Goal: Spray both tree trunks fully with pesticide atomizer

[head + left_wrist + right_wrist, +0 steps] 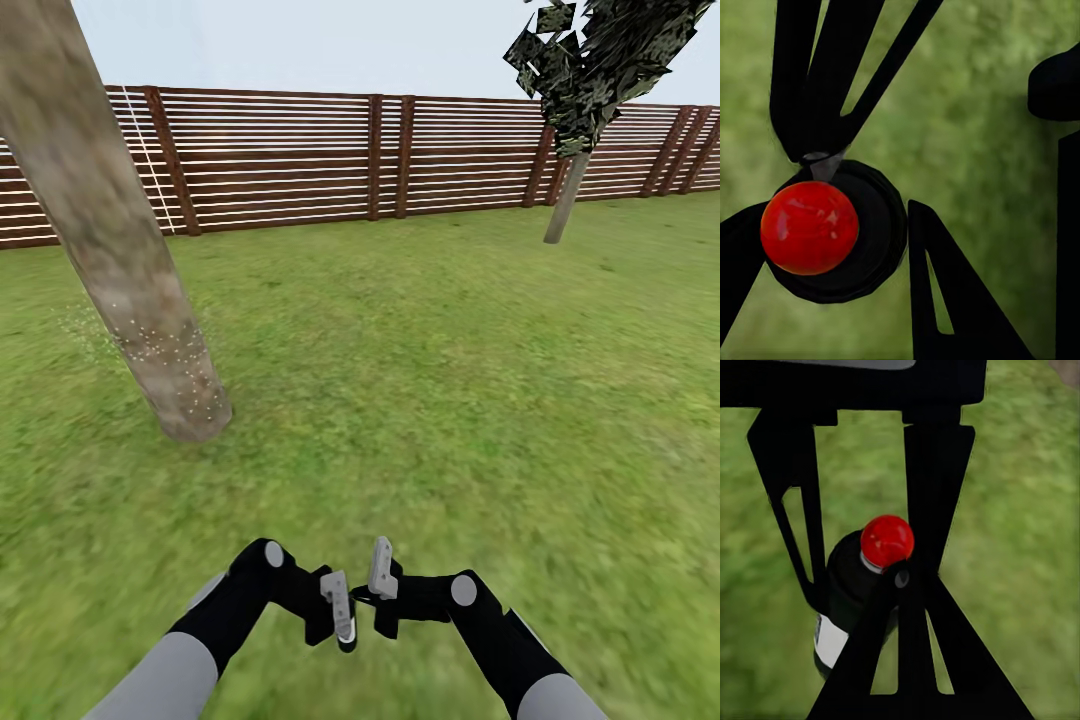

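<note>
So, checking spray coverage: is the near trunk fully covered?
No. White specks dot just the lower trunk; bark above looks bare.

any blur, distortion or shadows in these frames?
Head view: near grass smeared, the trunk leans from lens distortion, fence sharp, no cast shadows. Left wrist view: grass soft, red cap crisp with small highlights. Right wrist view: fingers are flat black silhouettes, bottle dark.

atomizer point(855, 592) red cap, black body | between jaws | over grass point(1020, 547)
</note>
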